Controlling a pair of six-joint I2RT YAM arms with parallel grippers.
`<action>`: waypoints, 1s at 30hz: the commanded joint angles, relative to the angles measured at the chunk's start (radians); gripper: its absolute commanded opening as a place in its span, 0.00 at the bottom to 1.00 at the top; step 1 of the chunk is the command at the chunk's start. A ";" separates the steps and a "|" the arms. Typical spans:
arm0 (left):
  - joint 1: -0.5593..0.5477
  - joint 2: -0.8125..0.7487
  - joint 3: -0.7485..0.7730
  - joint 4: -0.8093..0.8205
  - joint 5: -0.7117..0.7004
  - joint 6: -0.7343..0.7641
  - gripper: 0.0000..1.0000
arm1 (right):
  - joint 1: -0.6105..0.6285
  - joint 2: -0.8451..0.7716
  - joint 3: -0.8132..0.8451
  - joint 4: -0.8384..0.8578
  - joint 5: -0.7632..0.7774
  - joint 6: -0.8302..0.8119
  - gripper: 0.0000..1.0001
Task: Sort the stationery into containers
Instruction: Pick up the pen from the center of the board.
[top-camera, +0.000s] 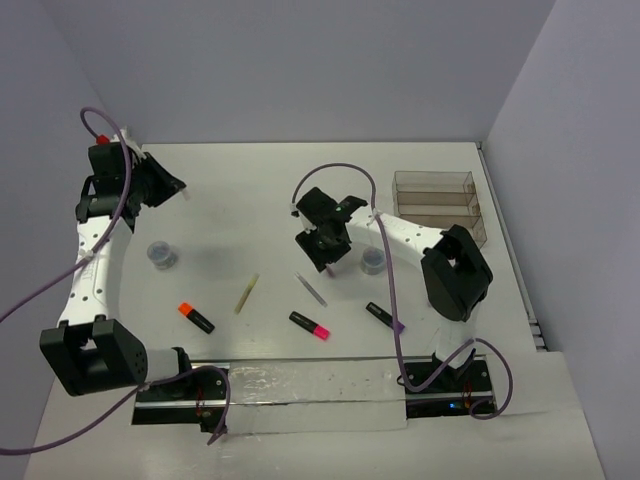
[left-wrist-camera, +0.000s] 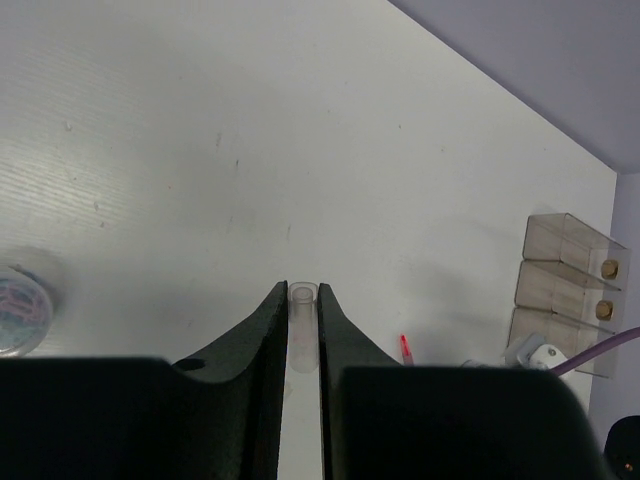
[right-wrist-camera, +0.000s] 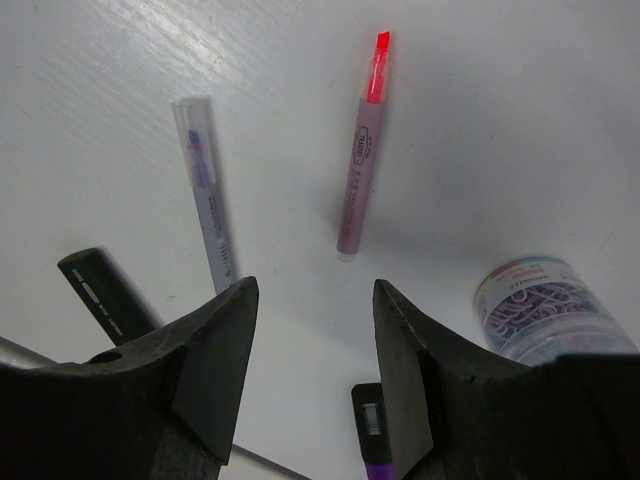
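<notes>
- Plain white tabletop (top-camera: 400, 170), with pale lilac-grey walls (top-camera: 300, 60) behind it.
- Black plastic highlighter with orange cap (top-camera: 196, 317), lower left of the top view.
- Black plastic highlighter with pink cap (top-camera: 310, 325), lower centre.
- Black plastic highlighter with purple cap (top-camera: 384, 317), just right of that.
- Thin beige stick (top-camera: 246, 294).
- Lilac marker (right-wrist-camera: 355, 170) with a bright red tip, upper centre of the right wrist view.
- Clear thin pen (right-wrist-camera: 205, 195) with a blue core and dark print, to its left.
- Small round see-through tub (right-wrist-camera: 545, 310) holding pastel pink, blue and purple paper clips.
- Clear rectangular plastic tray (top-camera: 438, 203), smoky grey-brown.
- Left gripper (left-wrist-camera: 303, 290): black fingers around a translucent whitish stick (left-wrist-camera: 303, 340).
- Right gripper (right-wrist-camera: 315, 285): black.
- White arms (top-camera: 95, 265) with black joints and purple cables (top-camera: 395, 330).
</notes>
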 joint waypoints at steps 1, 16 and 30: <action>0.031 -0.108 0.047 -0.018 0.021 0.034 0.00 | 0.004 -0.036 0.016 0.003 0.023 -0.009 0.57; 0.065 -0.209 -0.016 0.041 0.026 0.024 0.00 | -0.003 0.183 0.009 0.136 0.060 -0.044 0.55; 0.070 -0.209 0.013 0.066 0.198 0.030 0.01 | -0.014 -0.038 -0.069 0.235 -0.009 -0.054 0.00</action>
